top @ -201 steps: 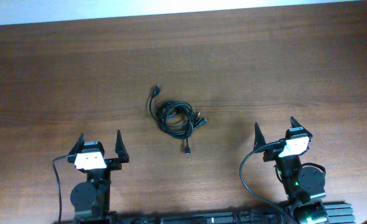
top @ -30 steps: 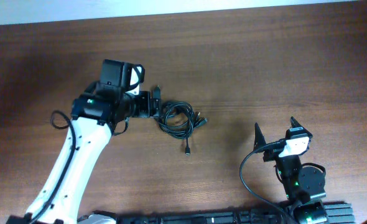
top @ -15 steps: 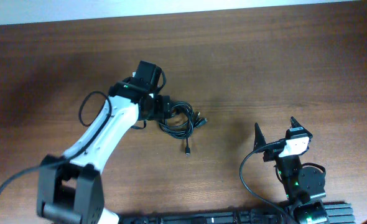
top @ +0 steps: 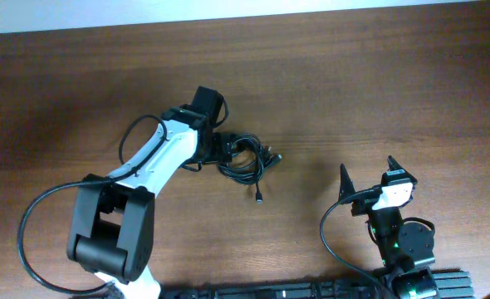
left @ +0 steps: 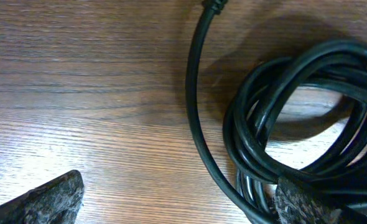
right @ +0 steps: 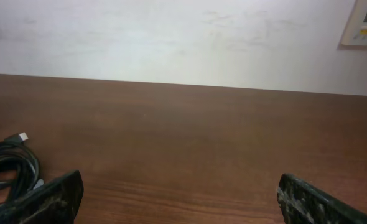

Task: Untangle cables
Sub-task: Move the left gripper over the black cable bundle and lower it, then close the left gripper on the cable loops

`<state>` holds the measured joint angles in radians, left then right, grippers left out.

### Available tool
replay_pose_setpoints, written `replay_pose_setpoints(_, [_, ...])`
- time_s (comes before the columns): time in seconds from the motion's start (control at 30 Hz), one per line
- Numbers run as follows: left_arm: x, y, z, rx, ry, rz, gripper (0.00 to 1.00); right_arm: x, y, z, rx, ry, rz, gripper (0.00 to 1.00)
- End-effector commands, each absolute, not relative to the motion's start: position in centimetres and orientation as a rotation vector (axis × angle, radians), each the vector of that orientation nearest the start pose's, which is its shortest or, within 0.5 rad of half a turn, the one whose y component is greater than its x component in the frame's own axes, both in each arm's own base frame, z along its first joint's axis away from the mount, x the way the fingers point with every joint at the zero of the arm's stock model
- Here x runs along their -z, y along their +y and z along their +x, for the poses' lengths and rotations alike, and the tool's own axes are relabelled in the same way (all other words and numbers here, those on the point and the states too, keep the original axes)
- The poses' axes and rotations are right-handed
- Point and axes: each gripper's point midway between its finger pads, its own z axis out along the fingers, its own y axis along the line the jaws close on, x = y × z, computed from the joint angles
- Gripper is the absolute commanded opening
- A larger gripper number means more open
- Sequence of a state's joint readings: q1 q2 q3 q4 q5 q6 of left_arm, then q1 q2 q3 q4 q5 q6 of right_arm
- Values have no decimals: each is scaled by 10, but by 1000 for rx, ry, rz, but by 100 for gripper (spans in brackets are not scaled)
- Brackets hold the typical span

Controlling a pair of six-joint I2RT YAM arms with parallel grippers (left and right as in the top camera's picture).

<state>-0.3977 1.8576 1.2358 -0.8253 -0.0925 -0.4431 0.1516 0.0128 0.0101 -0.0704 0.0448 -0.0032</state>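
Currently the left end effector (top: pixel 218 149) is spread wide over the cables (top: pixel 247 159) on the counter (top: pixel 394 75); the right end effector (top: pixel 366 173), also spread, stands apart.

I see the table (top: pixel 411 100) evenly lit overhead, dimmer left of the cables (top: pixel 243 158). My left wrist view is crisp, soft shadows hugging the cables; right wrist view looks hazy, wall (right: pixel 171 37) washed out.

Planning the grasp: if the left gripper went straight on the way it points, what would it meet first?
Most likely the cables: a loose strand crosses between the open jaws of the left gripper, the coil just beyond. Depth is unclear; the table may come first.
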Motion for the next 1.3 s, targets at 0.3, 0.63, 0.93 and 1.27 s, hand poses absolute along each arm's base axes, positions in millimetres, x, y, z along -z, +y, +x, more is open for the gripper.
replay_pose_setpoints(0.3, [-43,-137,339,-57,2934,-123,99,-156,28,244,-70,1644,-82,99])
replay_pose_setpoints(0.63, [-79,-145,342,10,2832,-176,99,-156,28,244,-70,1644,-82,99])
replay_pose_setpoints(0.93, [-78,-178,332,25,2814,-67,99,-156,28,244,-70,1644,-82,99])
replay_pose_setpoints(1.27, [-61,-176,330,-20,2842,-162,99,-156,28,244,-70,1644,-82,99])
